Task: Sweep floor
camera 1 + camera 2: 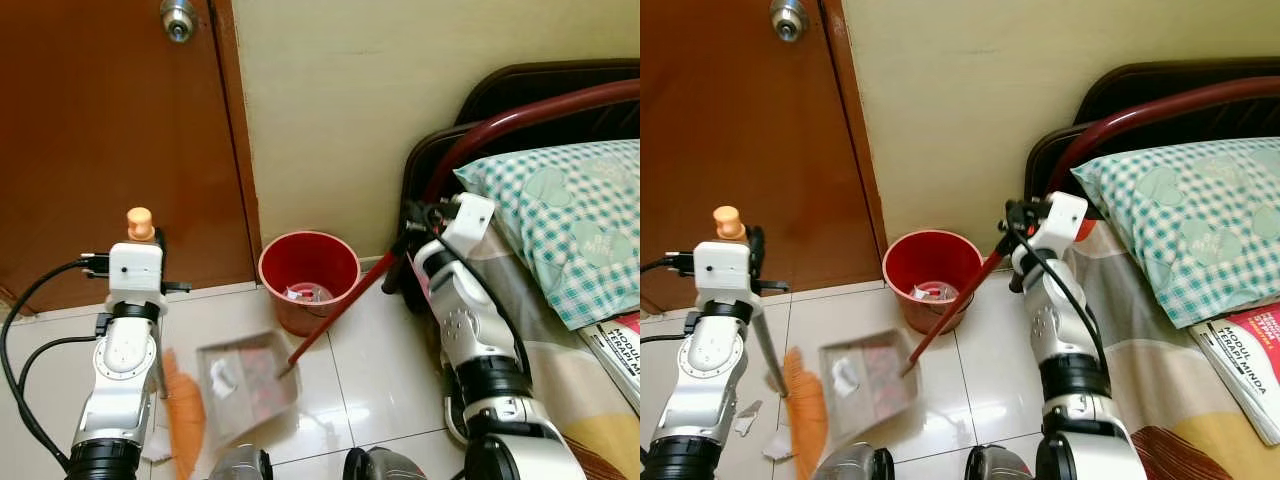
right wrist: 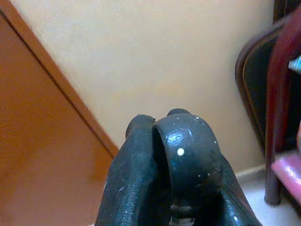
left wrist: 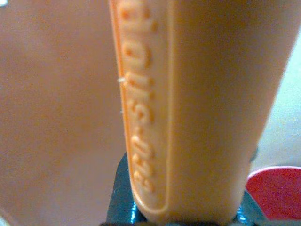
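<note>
My left gripper (image 1: 155,243) is shut on the upper part of a broom whose orange handle end (image 1: 140,222) sticks up above my wrist. In the left wrist view the handle (image 3: 197,108) sits close up. Its orange bristles (image 1: 184,410) rest on the white tiles. My right gripper (image 1: 410,232) is shut on the top of a long red dustpan handle (image 1: 340,305). The grey dustpan (image 1: 247,382) hangs tilted and blurred just in front of a red bin (image 1: 309,272) by the wall, with scraps in both. The black fingers (image 2: 186,155) are pressed together.
A brown door (image 1: 110,130) with a metal knob (image 1: 179,17) stands to the left, a cream wall behind the bin. On the right is a bed with a dark headboard (image 1: 520,90), a checked pillow (image 1: 570,220) and a book (image 1: 1240,365). Paper scraps (image 1: 748,417) lie by the broom.
</note>
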### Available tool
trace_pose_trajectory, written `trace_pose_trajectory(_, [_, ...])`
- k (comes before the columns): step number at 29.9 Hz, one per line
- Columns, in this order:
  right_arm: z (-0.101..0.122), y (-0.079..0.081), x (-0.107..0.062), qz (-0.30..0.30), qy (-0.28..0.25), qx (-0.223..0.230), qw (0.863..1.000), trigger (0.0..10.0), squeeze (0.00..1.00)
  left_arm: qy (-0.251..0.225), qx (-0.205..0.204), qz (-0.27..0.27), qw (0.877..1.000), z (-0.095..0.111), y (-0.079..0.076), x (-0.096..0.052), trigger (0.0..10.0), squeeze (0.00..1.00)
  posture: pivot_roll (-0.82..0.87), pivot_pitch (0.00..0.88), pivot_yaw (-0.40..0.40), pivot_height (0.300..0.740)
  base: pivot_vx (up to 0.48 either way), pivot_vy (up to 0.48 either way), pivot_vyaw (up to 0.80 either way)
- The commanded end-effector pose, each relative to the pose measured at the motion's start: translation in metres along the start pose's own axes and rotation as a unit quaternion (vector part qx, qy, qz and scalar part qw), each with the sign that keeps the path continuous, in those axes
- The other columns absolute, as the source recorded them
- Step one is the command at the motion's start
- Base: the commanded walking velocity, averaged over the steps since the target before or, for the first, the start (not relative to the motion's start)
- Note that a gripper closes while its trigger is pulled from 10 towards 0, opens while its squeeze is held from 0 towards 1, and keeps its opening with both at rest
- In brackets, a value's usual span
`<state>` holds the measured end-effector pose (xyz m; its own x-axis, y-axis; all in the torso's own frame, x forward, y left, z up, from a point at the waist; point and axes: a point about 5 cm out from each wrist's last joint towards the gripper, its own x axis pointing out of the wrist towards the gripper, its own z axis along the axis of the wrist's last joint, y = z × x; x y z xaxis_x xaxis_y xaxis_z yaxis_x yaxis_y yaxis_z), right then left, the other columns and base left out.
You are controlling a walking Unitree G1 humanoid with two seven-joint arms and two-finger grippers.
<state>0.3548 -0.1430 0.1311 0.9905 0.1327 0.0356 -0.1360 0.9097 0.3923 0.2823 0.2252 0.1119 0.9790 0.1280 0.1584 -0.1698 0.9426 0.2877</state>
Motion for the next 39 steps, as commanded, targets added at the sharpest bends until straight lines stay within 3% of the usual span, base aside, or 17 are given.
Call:
trace_pose_trajectory(1, [0.033, 0.008, 0.009, 0.004, -0.066, 0.005, 0.998, 10.0, 0.00, -0.010, 0.018, 0.012, 1.000, 0.004, 0.008, 0.003, 10.0, 0.00, 0.03, 0.021, -0.031, 0.740, 0.000, 0.000, 0.00])
trace_pose_trajectory(8, [0.065, 0.022, 0.024, 0.007, -0.090, 0.027, 0.996, 10.0, 0.00, -0.004, 0.005, 0.012, 1.000, 0.000, 0.000, 0.000, 10.0, 0.00, 0.02, 0.017, -0.041, 0.740, 0.000, 0.000, 0.00])
trace_pose_trajectory(18, [0.091, 0.030, 0.032, 0.012, -0.114, 0.051, 0.992, 10.0, 0.00, 0.000, -0.008, 0.001, 1.000, -0.001, -0.014, -0.003, 10.0, 0.00, 0.01, 0.018, -0.046, 0.740, 0.000, 0.000, 0.00])
trace_pose_trajectory(21, [0.120, 0.029, 0.034, 0.005, -0.160, 0.044, 0.986, 10.0, 0.00, 0.001, -0.013, -0.005, 1.000, -0.002, -0.018, -0.004, 10.0, 0.00, 0.01, 0.020, -0.045, 0.740, 0.000, 0.000, 0.00])
trace_pose_trajectory(23, [0.127, 0.028, 0.034, 0.003, -0.169, 0.043, 0.985, 10.0, 0.00, 0.001, -0.013, -0.006, 1.000, -0.002, -0.018, -0.004, 10.0, 0.00, 0.01, 0.020, -0.045, 0.740, 0.000, 0.000, 0.00])
trace_pose_trajectory(29, [0.170, 0.024, 0.033, 0.004, -0.225, 0.010, 0.974, 10.0, 0.00, 0.001, -0.019, -0.014, 1.000, -0.001, -0.025, -0.004, 10.0, 0.00, 0.01, 0.021, -0.045, 0.740, 0.000, 0.000, 0.00])
trace_pose_trajectory(34, [0.185, 0.023, 0.029, 0.010, -0.255, -0.048, 0.966, 10.0, 0.00, 0.001, -0.025, -0.021, 0.999, -0.001, -0.031, -0.006, 10.0, 0.00, 0.00, 0.022, -0.044, 0.740, 0.000, 0.000, 0.00])
trace_pose_trajectory(39, [0.181, 0.021, 0.028, 0.010, -0.258, -0.080, 0.963, 10.0, 0.00, 0.003, -0.027, -0.024, 0.999, -0.001, -0.033, -0.007, 10.0, 0.00, 0.00, 0.026, -0.042, 0.740, 0.000, 0.000, 0.00])
